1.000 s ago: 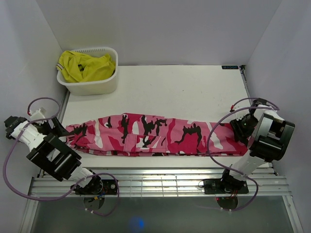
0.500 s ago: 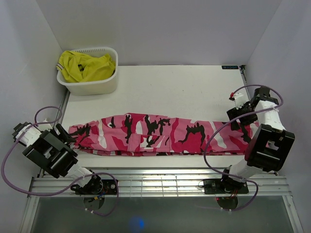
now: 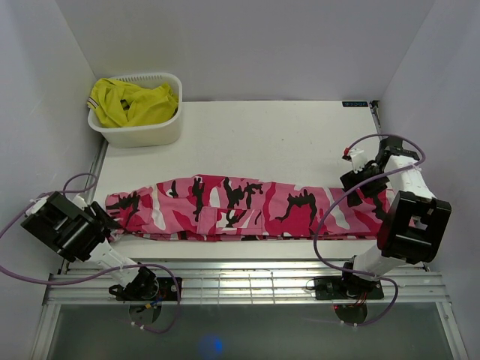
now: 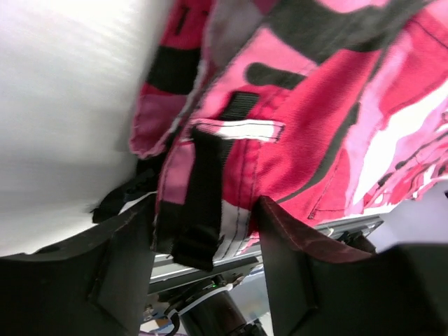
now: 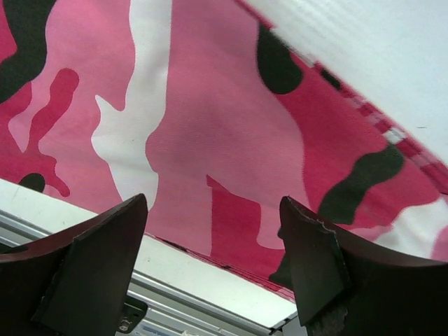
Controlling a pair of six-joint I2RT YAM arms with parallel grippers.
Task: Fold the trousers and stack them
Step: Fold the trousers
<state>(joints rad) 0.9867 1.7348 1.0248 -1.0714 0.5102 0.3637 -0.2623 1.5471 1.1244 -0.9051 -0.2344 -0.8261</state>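
Your long pink, white, dark red and black camouflage cloth trousers (image 3: 247, 206) lie flat in one long strip on the white table (image 3: 285, 142). They run from 9 o'clock to 3 o'clock, close to the near edge.

Your left gripper (image 4: 201, 210) is at the 9 o'clock end of the trousers. Its two fingers (image 4: 119, 266) are spread apart. The end of the trousers, with a black belt loop (image 4: 203, 203), sits in the gap between them, but they do not squeeze it.

Your right gripper (image 5: 213, 203) is at the 3 o'clock end, just above the cloth. Its fingers (image 5: 322, 273) are spread wide too and hold nothing.

A white plastic basket (image 3: 142, 135) stands in the far corner at 11 o'clock, well apart from the trousers. A crumpled plain yellow garment (image 3: 131, 101) lies in it.
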